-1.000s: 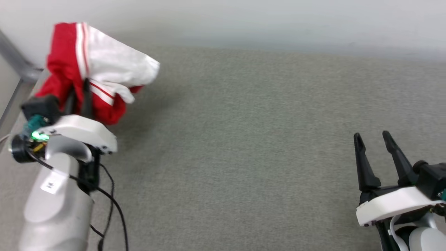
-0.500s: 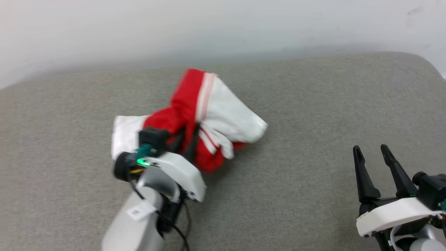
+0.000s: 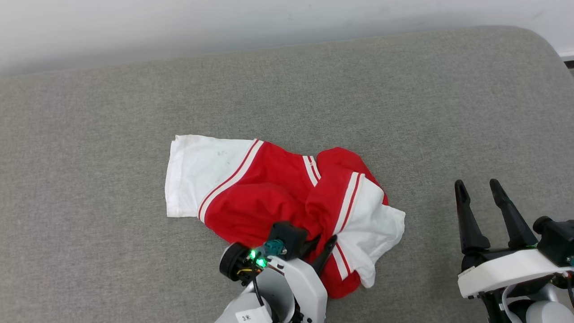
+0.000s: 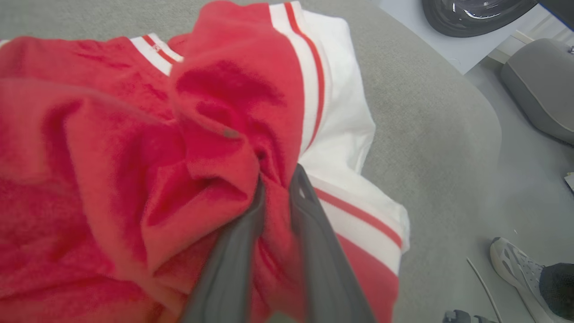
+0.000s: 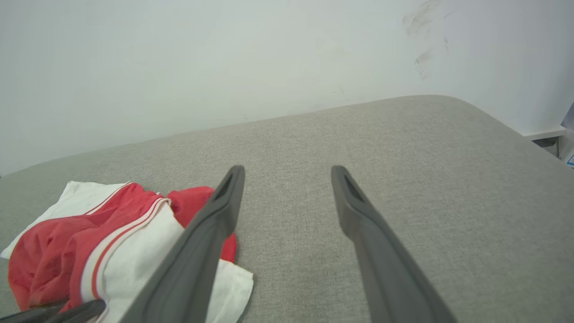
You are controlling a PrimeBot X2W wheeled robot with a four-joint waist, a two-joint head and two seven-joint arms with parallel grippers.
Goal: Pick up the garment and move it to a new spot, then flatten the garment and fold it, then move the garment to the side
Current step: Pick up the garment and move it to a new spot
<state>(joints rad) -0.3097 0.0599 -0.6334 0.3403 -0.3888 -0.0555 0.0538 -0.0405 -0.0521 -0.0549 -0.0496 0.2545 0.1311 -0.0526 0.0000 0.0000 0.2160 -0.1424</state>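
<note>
The garment, red with white sleeves and red-white striped trim, lies crumpled on the grey cushion; one white sleeve is spread to the left and the other is bunched at the right. My left gripper is at its near edge, shut on a fold of red cloth. In the left wrist view the gripper pinches that fold, with the garment piled ahead of it. My right gripper hovers open and empty at the lower right, well off the cloth. In the right wrist view this gripper shows the garment at its lower left.
The grey cushion runs wide, with a white wall behind and a rounded corner at the far right. Past its edge the left wrist view shows floor, a person's shoe, a grey seat and a dark wheel-like object.
The head camera has swung, so the picture has shifted. The garment hung bunched from my left gripper before; it now rests spread on the cushion, with the grip kept. The right gripper stays open.
</note>
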